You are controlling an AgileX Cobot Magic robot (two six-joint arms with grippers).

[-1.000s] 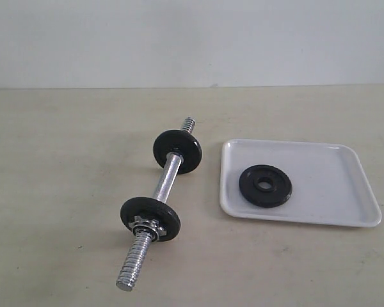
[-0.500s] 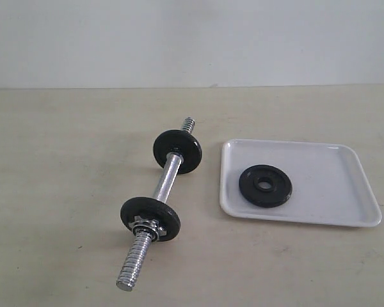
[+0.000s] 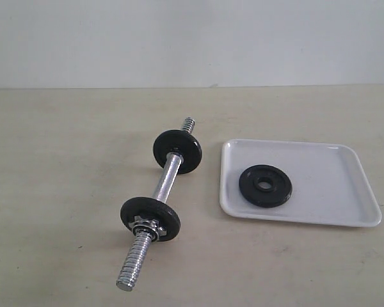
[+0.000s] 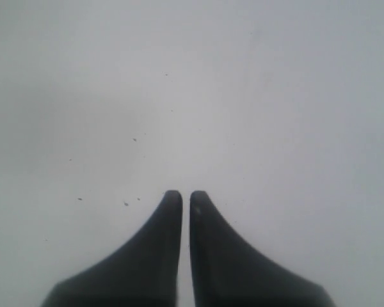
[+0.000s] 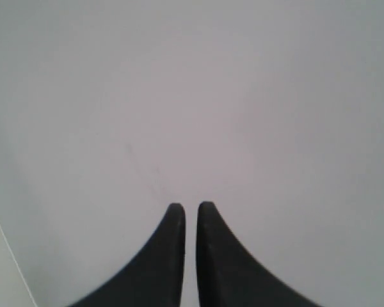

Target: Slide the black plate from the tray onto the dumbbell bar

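Both left tool [image 4: 185,196] and right tool [image 5: 191,208] show jaws closed together.

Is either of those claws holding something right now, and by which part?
Nothing is held. The left claw and the right claw are both closed with nothing between their tips, and the black plate lies in the tray.

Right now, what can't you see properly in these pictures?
1. Exterior view: both arms are outside the frame.
2. Wrist views: the left claw and right claw show only blurry pale surface beyond them.
3. Exterior view: the underside of the black plate is hidden against the tray.
4. Exterior view: the far disc covers part of the dumbbell bar behind it.
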